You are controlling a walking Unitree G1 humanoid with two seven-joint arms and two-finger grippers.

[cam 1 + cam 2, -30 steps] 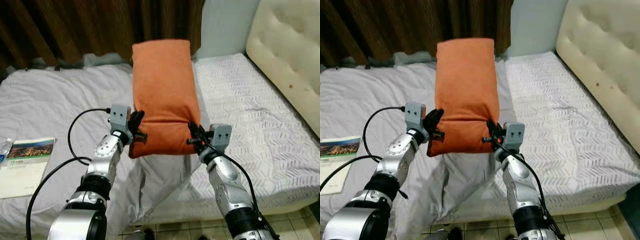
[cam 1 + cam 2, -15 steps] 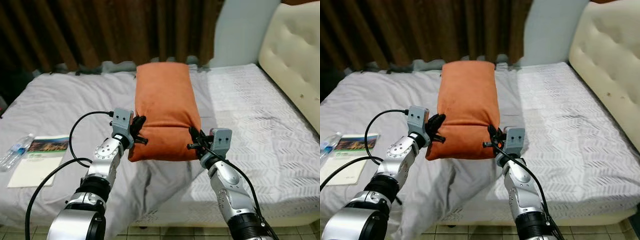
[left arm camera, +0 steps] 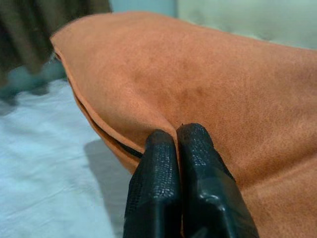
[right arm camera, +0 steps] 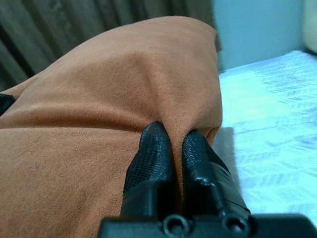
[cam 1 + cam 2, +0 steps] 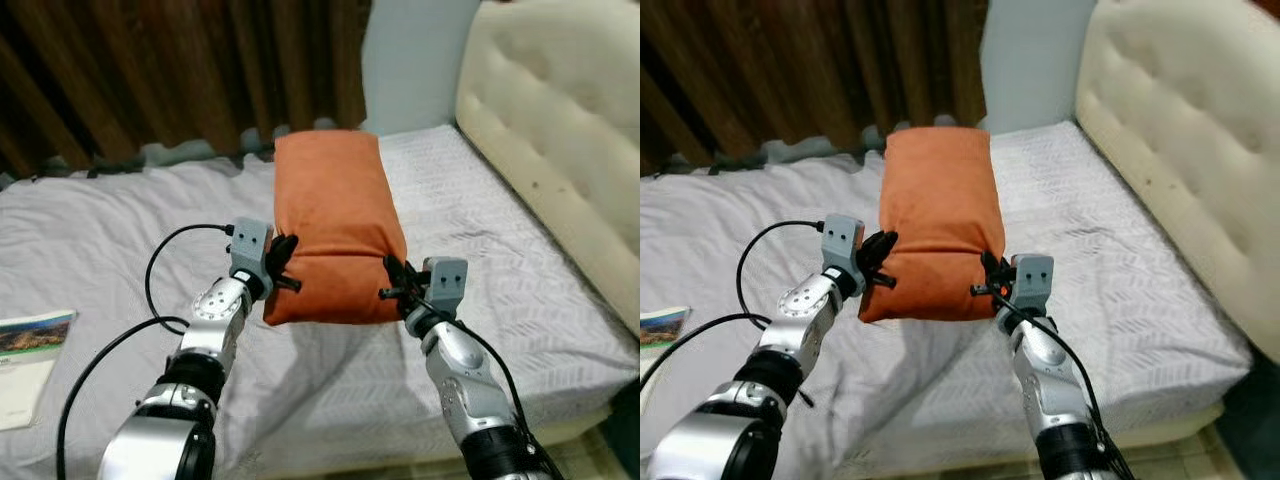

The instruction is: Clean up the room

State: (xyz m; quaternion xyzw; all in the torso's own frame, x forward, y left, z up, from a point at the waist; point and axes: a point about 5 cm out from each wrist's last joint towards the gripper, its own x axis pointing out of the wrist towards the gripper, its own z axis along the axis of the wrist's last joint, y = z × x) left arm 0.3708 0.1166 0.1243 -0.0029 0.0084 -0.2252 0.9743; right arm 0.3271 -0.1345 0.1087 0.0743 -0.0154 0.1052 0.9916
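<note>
— So, from our head cameras, where's the rectangular orange suede cushion (image 5: 335, 225)?

— Above the grey-sheeted bed (image 5: 90, 250), near the tufted cream headboard (image 5: 560, 120); our left gripper (image 5: 283, 270) and right gripper (image 5: 392, 282) pinch its near corners.

— Left wrist?

— Jaws narrow, clamped on a fabric fold.

— Right wrist?

— Same: jaws pinching the cushion's edge.

Bedroom in a home: bed (image 5: 520, 250) with rumpled grey sheets, cream tufted headboard (image 5: 560, 130), dark brown curtains (image 5: 170, 70) behind, a booklet (image 5: 25, 355) on the covers.
</note>
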